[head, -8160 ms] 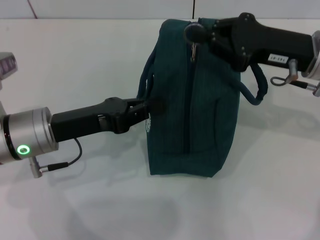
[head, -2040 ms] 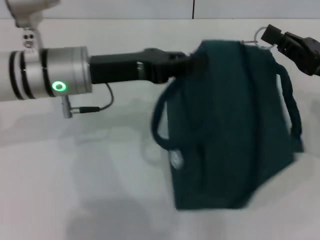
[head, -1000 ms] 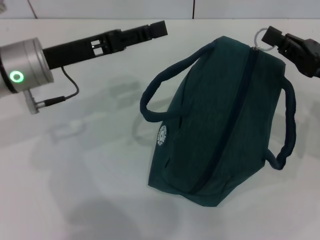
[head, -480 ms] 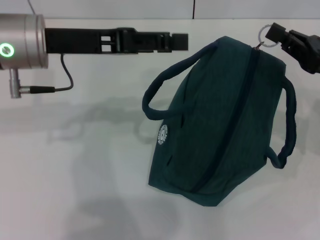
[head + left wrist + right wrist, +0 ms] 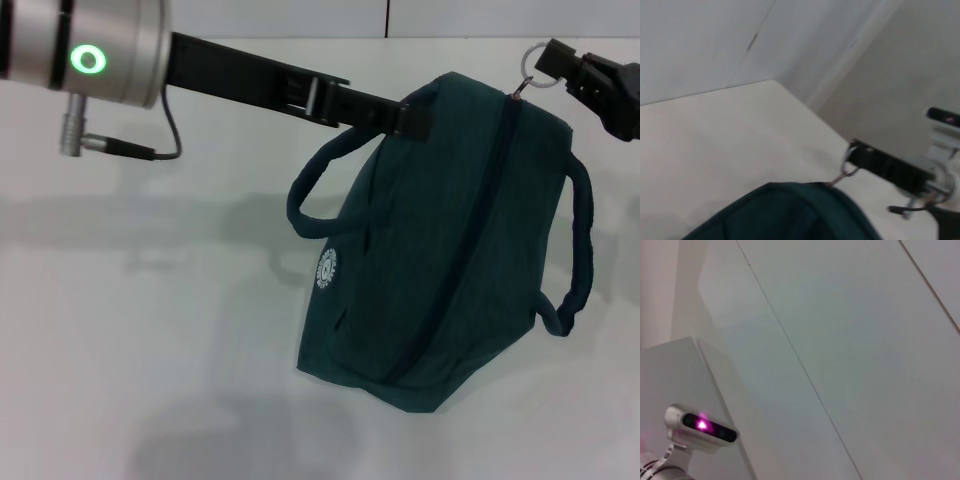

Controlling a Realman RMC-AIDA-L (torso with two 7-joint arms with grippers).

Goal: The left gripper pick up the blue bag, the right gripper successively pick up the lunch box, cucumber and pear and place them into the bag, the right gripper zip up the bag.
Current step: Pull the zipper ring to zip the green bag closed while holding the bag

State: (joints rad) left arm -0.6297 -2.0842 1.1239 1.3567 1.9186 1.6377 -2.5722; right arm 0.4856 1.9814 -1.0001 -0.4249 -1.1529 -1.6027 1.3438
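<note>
**Bag zipped, both tools up at its far end**

The bag point(image 5: 430, 250) lies on the white counter point(image 5: 150, 330), right of the middle. It is dark blue-green. Its zip point(image 5: 470, 230) runs in a long line from the near end to the far end, and it looks closed all the way. One handle point(image 5: 320, 190) loops out on the left side. The other handle point(image 5: 580, 250) loops out on the right side. A small round white logo point(image 5: 326, 270) sits on the left side of the bag.

The left tool point(image 5: 410, 118) reaches in from the far left. Its tip is over the far left corner of the bag, close to the top of the left handle. I cannot tell if it is grasping or let go, since its tip looks like one dark block.

The right tool point(image 5: 556, 62) is at the far right corner of the bag. It is clenched on the metal ring point(image 5: 536, 55) of the zip pull, which hangs just above the far end of the zip.
</note>
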